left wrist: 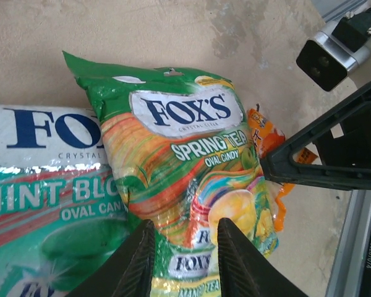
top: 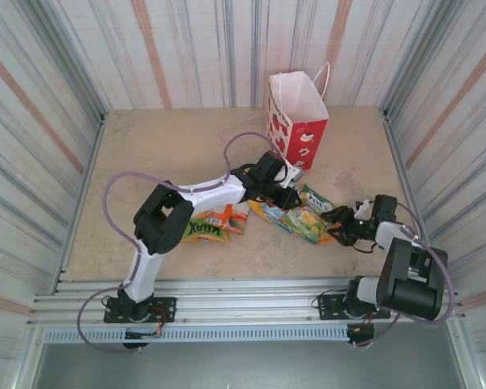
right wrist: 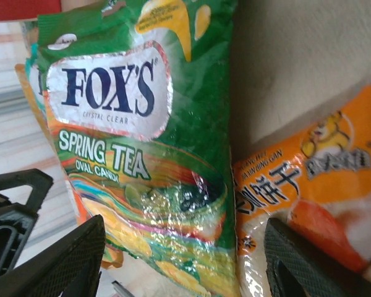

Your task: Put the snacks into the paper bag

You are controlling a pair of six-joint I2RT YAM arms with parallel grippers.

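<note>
Foil snack packets point(top: 304, 223) lie scattered on the table point(top: 162, 146), near the upright red-and-white paper bag point(top: 298, 121) at the back. The left gripper point(left wrist: 187, 224) straddles a Fox's Spring Tea packet point(left wrist: 185, 161), fingers narrowly apart (pinching or not, I cannot tell). A Mint packet point(left wrist: 43, 185) lies against it. The right gripper point(right wrist: 184, 226), spread wide, crowds in over the same packet and an orange packet point(right wrist: 321, 179).

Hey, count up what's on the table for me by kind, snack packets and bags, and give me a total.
Snack packets: 6 that can be told apart; they overlap, so more may be hidden
Paper bag: 1
Total: 7
</note>
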